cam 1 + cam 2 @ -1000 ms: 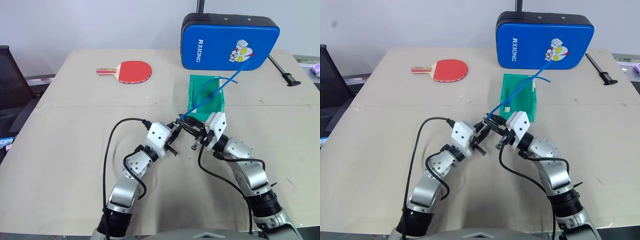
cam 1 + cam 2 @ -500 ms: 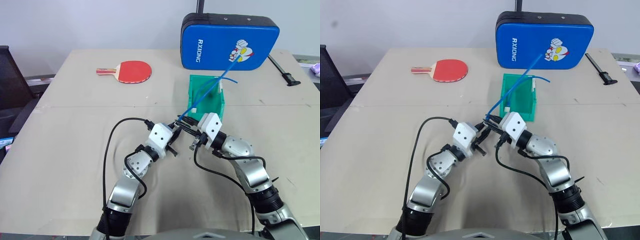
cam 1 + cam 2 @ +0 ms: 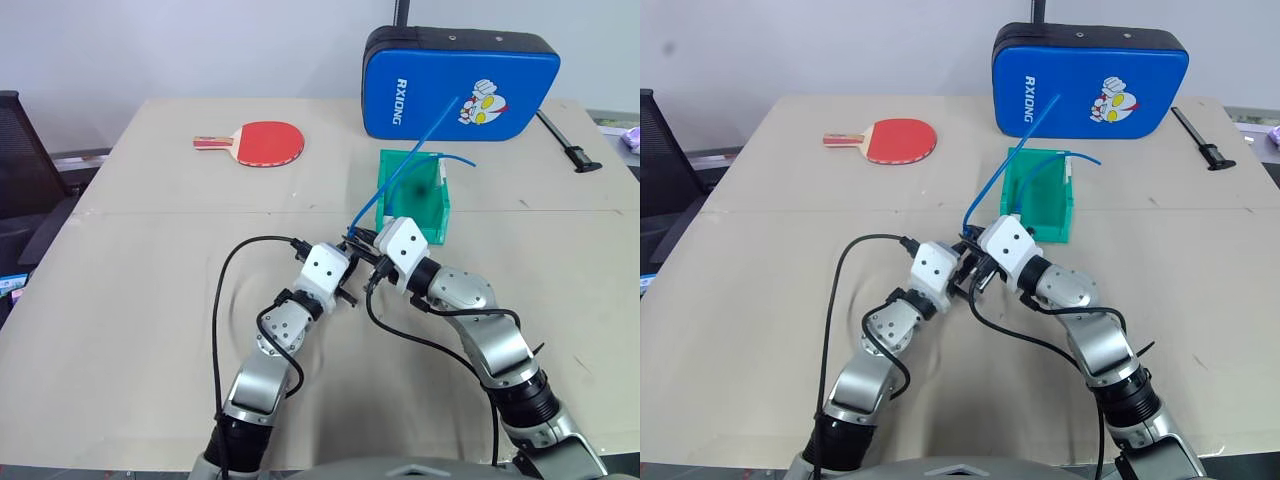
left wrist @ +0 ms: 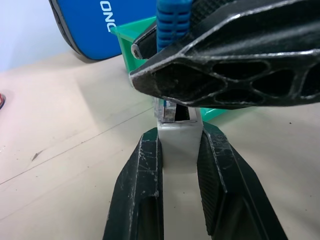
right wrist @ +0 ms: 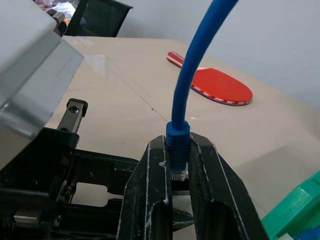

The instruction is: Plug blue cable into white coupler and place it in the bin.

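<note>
Above mid-table, short of the bin (image 3: 428, 205), the left gripper (image 4: 178, 150) is clamping the white coupler (image 4: 177, 145) while the right gripper (image 5: 177, 165), pinching the blue cable (image 5: 192, 75), is lining its plug up; it should push straight, not tilted.

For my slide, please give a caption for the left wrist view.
Left fingers clamp the white coupler while the blue cable plug meets its socket.
</note>
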Tool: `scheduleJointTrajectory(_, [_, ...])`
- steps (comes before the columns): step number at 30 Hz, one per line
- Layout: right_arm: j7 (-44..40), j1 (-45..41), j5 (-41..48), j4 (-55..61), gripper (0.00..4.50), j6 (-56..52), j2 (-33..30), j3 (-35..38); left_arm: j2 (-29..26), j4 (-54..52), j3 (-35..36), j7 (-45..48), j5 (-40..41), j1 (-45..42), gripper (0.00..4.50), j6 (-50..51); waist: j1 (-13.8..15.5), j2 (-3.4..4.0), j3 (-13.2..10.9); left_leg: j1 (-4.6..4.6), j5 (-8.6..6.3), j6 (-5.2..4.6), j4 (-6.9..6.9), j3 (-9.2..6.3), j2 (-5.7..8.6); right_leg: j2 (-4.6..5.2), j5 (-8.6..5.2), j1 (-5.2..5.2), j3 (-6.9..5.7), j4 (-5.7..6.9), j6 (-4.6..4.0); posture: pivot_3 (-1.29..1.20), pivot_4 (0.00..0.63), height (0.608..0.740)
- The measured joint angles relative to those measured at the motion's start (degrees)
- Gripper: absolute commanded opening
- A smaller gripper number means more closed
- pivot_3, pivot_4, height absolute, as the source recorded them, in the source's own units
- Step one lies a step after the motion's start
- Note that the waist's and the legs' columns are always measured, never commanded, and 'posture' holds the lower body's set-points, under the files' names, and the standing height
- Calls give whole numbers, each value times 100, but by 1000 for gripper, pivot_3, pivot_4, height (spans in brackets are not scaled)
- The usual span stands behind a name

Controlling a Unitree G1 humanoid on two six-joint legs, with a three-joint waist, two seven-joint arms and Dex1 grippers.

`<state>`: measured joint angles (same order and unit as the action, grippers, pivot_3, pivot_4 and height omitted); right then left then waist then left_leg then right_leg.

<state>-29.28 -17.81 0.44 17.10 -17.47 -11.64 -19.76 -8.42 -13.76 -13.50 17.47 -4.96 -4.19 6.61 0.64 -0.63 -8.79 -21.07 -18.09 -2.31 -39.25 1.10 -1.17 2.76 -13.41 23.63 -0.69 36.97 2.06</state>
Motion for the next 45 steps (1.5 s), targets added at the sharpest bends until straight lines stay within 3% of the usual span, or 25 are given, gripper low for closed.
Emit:
scheduleJointTrajectory(32, [230, -103, -162, 170, 0, -742, -12, -180, 51, -8, 12, -32, -3, 5, 347, 102, -2, 0, 0, 0, 0, 0, 0, 1, 1, -2, 0, 0, -1, 0, 0, 0, 150, 740])
scheduleJointTrajectory(45, [231, -377, 27, 423, 0, -2287, -55, 13, 426, 89, 17, 35, 376, -409, 347, 1079, -1, -1, 0, -4, 0, -1, -2, -6, 5, -5, 0, 0, -7, 0, 0, 0, 150, 740])
